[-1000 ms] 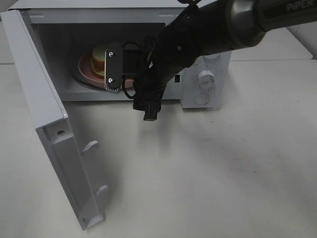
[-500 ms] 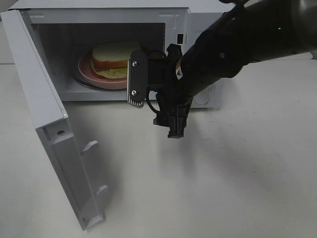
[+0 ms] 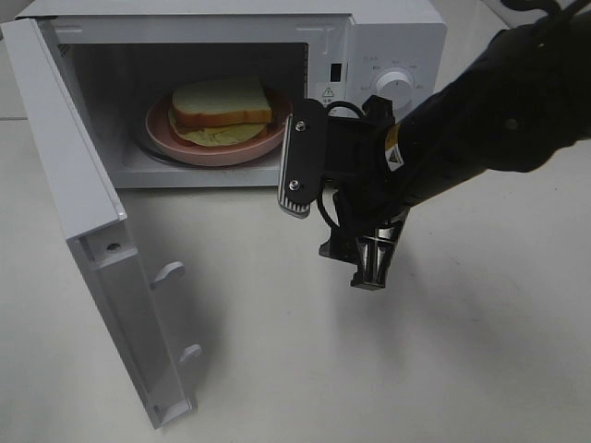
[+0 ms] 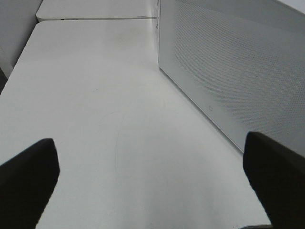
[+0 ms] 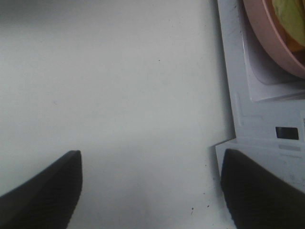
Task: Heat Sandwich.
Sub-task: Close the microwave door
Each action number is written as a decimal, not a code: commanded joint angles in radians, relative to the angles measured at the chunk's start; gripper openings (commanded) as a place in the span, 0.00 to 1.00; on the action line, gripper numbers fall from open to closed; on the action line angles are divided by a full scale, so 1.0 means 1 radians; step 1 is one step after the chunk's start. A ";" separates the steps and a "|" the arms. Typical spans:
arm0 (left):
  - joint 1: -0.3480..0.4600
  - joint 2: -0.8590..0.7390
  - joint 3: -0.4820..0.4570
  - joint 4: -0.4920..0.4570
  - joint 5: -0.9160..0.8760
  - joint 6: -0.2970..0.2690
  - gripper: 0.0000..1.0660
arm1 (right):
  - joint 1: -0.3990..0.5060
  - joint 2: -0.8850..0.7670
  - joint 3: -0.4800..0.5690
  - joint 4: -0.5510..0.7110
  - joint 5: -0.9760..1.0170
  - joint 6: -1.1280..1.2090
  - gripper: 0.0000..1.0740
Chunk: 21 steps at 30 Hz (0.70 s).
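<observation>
The sandwich (image 3: 222,109), pale bread with a yellow and pinkish filling, lies on a round pink plate (image 3: 175,138) inside the open microwave (image 3: 388,37). My right gripper (image 3: 300,164) hangs just outside the cavity's front right corner, open and holding nothing. In the right wrist view the right gripper (image 5: 150,191) shows bare table between its dark fingertips (image 5: 47,191), with the plate (image 5: 271,43) and a bit of sandwich (image 5: 290,14) at the picture's edge. The left gripper (image 4: 152,181) is open over bare table beside the microwave's perforated wall (image 4: 228,62); it is out of the overhead view.
The microwave door (image 3: 92,231) stands swung open to the left, reaching toward the table's front. A control dial (image 3: 397,85) sits on the right panel. The right arm's dark bulk (image 3: 499,120) covers the area right of the microwave.
The right arm has drawn back out of the microwave, moving right and toward the front. The sandwich and plate stay inside and now show fully.
</observation>
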State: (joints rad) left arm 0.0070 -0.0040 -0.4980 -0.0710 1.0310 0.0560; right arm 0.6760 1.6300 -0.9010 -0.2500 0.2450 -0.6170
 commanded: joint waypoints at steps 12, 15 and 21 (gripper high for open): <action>0.001 -0.027 0.003 0.000 -0.002 0.000 0.95 | 0.002 -0.224 0.144 0.053 0.009 0.195 0.71; 0.001 -0.027 0.003 0.000 -0.002 0.000 0.95 | 0.002 -0.291 0.183 0.053 0.041 0.260 0.71; 0.001 -0.027 0.003 0.000 -0.002 0.000 0.95 | 0.002 -0.402 0.236 0.078 0.113 0.343 0.71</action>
State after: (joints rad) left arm 0.0070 -0.0040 -0.4980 -0.0710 1.0310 0.0560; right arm 0.6760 1.2580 -0.6760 -0.1860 0.3300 -0.3030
